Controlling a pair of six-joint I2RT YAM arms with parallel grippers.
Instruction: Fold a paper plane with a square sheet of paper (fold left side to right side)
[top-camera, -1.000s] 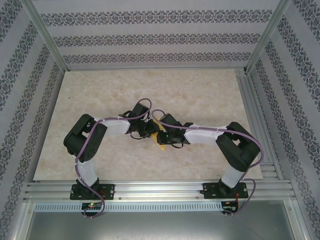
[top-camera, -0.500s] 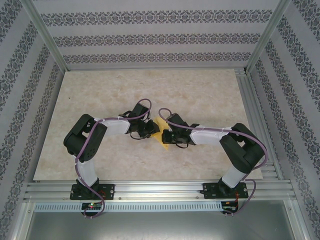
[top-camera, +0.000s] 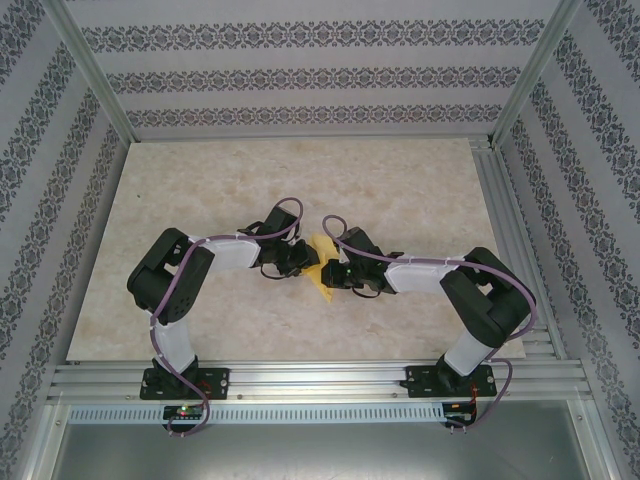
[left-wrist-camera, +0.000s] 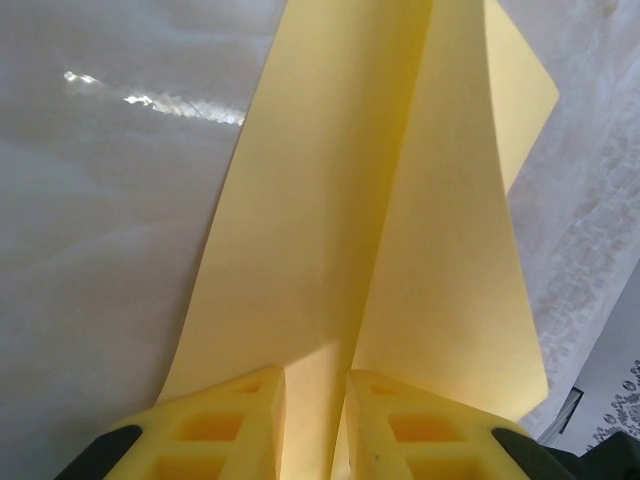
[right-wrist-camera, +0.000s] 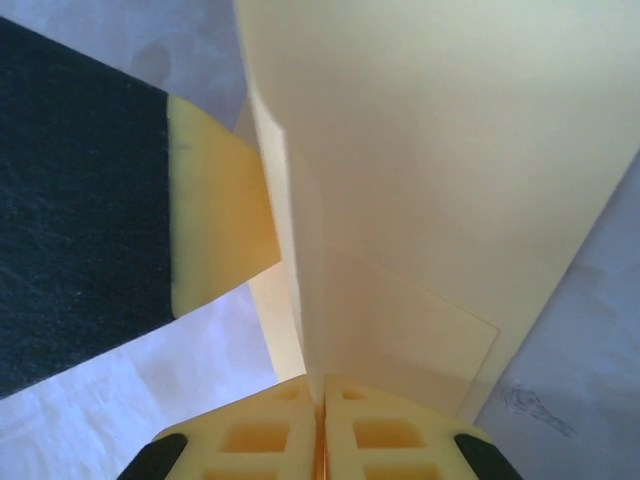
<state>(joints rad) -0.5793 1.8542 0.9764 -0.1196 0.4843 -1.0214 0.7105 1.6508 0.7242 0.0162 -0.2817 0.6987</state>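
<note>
Yellow paper (left-wrist-camera: 330, 200), creased & part-folded: R fingers (right-wrist-camera: 380, 435) pinch it, L fingers (left-wrist-camera: 230, 430) narrow astride crease.

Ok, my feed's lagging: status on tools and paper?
Right tool shut on partly folded yellow-orange paper sheet. Left tool astride its crease, grip unclear. Tools close together, sheet between them.

Beige marbled table (top-camera: 200, 180) beneath folded yellow paper (top-camera: 322, 274)

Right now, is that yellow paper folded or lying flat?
Folded, not flat: the paper shows a crease with flaps either side; the right gripper pinches it.
</note>
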